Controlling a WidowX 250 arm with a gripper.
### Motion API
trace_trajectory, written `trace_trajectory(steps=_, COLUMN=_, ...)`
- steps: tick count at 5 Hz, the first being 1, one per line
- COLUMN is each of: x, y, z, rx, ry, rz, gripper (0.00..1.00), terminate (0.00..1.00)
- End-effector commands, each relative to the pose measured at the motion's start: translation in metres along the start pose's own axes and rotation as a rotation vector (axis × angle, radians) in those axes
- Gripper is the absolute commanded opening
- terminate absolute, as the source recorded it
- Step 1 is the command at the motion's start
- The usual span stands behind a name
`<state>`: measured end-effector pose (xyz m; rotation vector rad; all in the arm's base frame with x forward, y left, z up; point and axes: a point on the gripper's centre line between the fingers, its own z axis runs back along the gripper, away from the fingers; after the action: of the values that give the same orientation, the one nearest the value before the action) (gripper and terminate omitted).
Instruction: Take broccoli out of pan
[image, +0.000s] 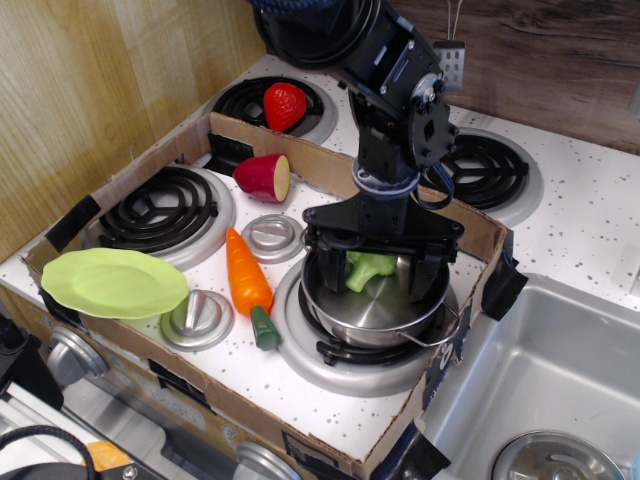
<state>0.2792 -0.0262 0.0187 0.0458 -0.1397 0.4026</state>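
The light-green broccoli (367, 269) lies inside the shiny steel pan (372, 312), which sits on the front right burner. My black gripper (376, 270) has come down into the pan with its fingers open wide, one finger (325, 266) left of the broccoli and one (433, 274) right of it. The fingers straddle the broccoli and are apart from it. The fingertips are low inside the pan and in plain view.
An orange carrot (247, 280) lies left of the pan. A lime-green plate (113, 282) sits at the front left. A cut red fruit (264, 178) and a strawberry (284, 105) lie further back. A cardboard wall (470, 228) borders the stove; a sink (560, 370) is at the right.
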Motion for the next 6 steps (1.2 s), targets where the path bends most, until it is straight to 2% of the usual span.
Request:
trace_trajectory(steps=1, x=0.004, y=-0.003, z=0.010, rx=0.014, ry=-0.012, rz=0.043, gripper=0.00, terminate=0.00)
trace_trajectory(steps=2, x=0.002, y=-0.001, z=0.019, rx=0.020, ry=-0.010, rz=0.058, gripper=0.00, terminate=0.00)
trace_trajectory(steps=3, x=0.005, y=0.002, z=0.040, rx=0.075, ry=-0.026, rz=0.089, gripper=0.00, terminate=0.00)
trace_trajectory(steps=4, x=0.018, y=0.008, z=0.077, rx=0.102, ry=-0.047, rz=0.121, gripper=0.00, terminate=0.00)
trace_trajectory(steps=5, x=0.030, y=0.023, z=0.104, rx=0.155, ry=-0.089, rz=0.145, gripper=0.00, terminate=0.00)
trace_trajectory(steps=6, x=0.050, y=0.064, z=0.108, rx=0.195, ry=-0.113, rz=0.178, gripper=0.00, terminate=0.00)
